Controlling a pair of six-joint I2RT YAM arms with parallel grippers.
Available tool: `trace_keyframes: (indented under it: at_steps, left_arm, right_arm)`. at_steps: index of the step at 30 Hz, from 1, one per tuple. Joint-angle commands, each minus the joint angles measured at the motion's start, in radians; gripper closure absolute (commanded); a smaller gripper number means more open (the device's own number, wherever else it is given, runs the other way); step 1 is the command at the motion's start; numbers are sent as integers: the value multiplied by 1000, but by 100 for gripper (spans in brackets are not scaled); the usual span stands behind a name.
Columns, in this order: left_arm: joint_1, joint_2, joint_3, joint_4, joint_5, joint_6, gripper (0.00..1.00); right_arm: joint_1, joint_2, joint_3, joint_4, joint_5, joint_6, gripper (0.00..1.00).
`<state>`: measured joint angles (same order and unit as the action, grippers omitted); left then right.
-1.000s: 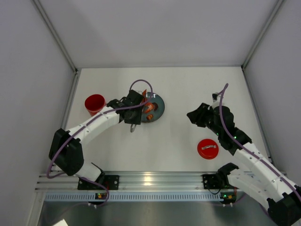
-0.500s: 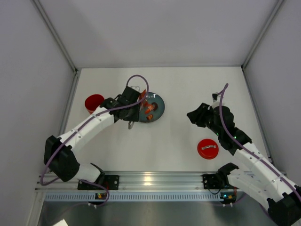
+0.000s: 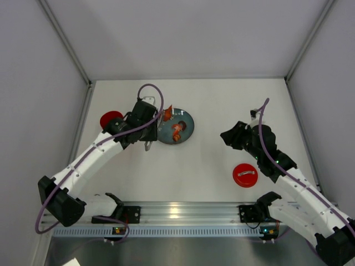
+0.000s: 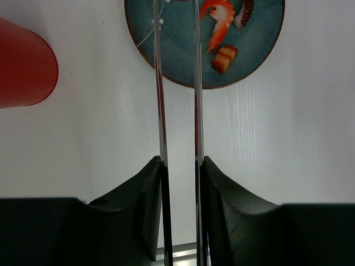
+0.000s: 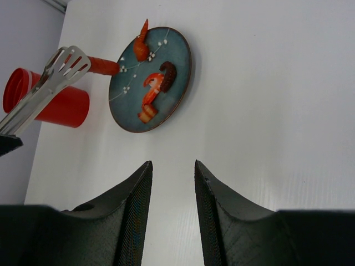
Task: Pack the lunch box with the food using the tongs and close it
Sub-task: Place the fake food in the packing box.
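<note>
Leftward and up the frame goes the left arm since a second ago, off the middle of the blue-grey round plate (image 3: 186,128) toward its upper-left rim, while the right arm has not stirred. The left gripper (image 4: 180,183) is clamped narrowly on the slim silver metal tongs (image 5: 52,83), pressing their two arms nearly parallel. The slotted tips pinch a red-orange sausage piece (image 5: 103,65), held in the air just off the plate's rim, between the plate and the red cylindrical tub (image 5: 50,102), which stands just beside the plate at the left of the frame. On the plate remain an orange wedge (image 5: 142,47), a dark red-brown bit (image 5: 168,75), a curled orange-red piece (image 5: 151,87) and an orange block (image 5: 146,114). The right gripper (image 5: 172,210) hangs partly open, holding nothing, above the flat red round lid (image 3: 244,174) at lower right. The step in hand looks like carrying one piece to the tub. Next the tips need to come over its open mouth, then the squeeze should ease.
</note>
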<state>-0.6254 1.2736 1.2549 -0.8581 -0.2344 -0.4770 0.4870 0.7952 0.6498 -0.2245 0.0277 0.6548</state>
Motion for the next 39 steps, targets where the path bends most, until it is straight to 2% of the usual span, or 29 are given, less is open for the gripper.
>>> trace_keyframes:
  at_steps: [1, 11, 24, 31, 39]
  left_arm:
    - [4, -51, 40, 5, -58, -23, 90]
    - [4, -135, 138, -104, -258, -66, 94]
    - [4, -284, 179, -265, -388, -127, 93]
    - [4, -342, 163, -349, -442, -178, 92]
    - [4, -385, 83, -374, -457, -238, 91]
  right_arm:
    - [15, 4, 14, 20, -3, -6, 64]
    - [15, 12, 14, 28, -14, -1, 64]
    - [13, 33, 8, 45, -23, 3, 65]
    - [15, 50, 4, 62, -52, 11, 65]
    - [15, 61, 13, 60, -54, 2, 65]
